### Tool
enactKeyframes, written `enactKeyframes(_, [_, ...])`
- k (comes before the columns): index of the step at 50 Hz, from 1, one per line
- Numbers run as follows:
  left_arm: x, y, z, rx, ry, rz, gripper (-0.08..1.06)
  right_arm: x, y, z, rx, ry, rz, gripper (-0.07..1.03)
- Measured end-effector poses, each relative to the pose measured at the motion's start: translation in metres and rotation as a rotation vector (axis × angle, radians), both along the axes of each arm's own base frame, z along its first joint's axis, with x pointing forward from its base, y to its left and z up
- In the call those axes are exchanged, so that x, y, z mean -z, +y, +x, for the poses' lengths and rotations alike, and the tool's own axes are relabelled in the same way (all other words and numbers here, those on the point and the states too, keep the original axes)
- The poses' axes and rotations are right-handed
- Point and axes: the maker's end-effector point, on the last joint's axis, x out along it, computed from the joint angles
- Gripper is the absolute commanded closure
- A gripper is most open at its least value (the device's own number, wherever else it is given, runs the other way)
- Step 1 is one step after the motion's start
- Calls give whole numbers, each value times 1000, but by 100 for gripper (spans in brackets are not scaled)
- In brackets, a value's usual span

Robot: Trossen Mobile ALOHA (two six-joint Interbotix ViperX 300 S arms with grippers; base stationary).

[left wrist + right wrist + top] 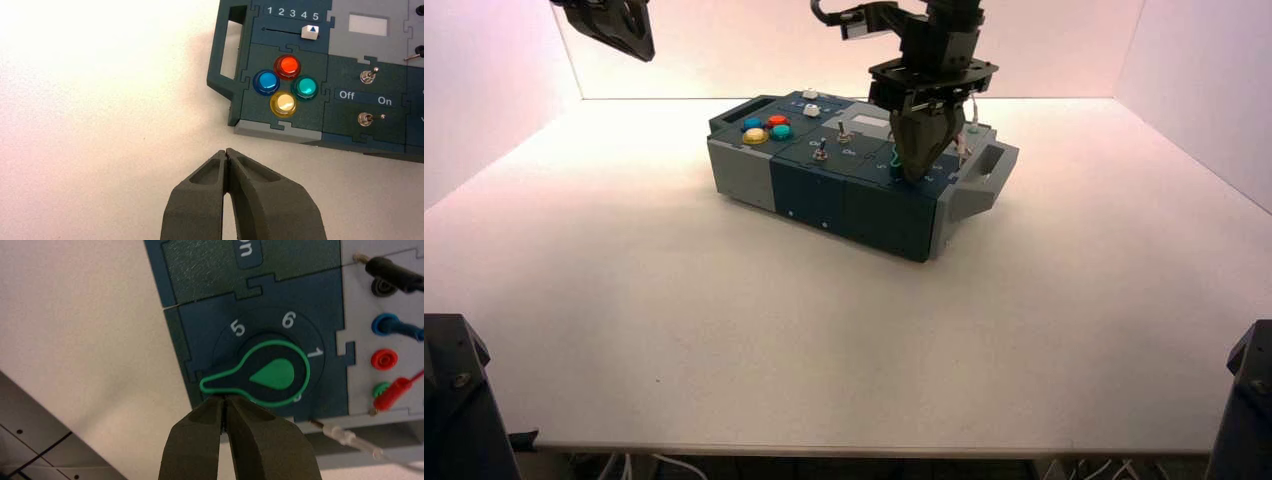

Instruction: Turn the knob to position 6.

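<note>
Insp: Knob (270, 372) — location?

Op: Dark teal w/ green teardrop top, at the right end of the box (844, 195), beside the grey panel w/ wire sockets. Numerals 5, 6 and 1 show on the dial round it. The pointer's narrow end aims away from those, at a spot on the dial I can't read.

Insp: Right gripper (226, 399)?

Op: Mine is down over the knob, fingers pressed together, tips touching or just short of the pointer's narrow end; can't tell which. Nothing clamped between them.

Insp: Left gripper (227, 152)?

Op: Held high, above the counter (724, 330) off the box's left end. Fingers together, empty. Its wrist view shows the blue, orange, teal and yellow buttons (285, 85) in a cluster, and a white slider (310, 32) sitting between 4 and 5.

Insp: Box placement?

Op: Stands turned at an angle on the counter.
</note>
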Motion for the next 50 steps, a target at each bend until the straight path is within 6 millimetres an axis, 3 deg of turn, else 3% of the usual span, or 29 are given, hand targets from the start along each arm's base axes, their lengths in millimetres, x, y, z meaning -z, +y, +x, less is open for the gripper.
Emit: enactKeyframes(50, [0,0,0,2,0,1,101,-17,25,31,-11,-62,42,98])
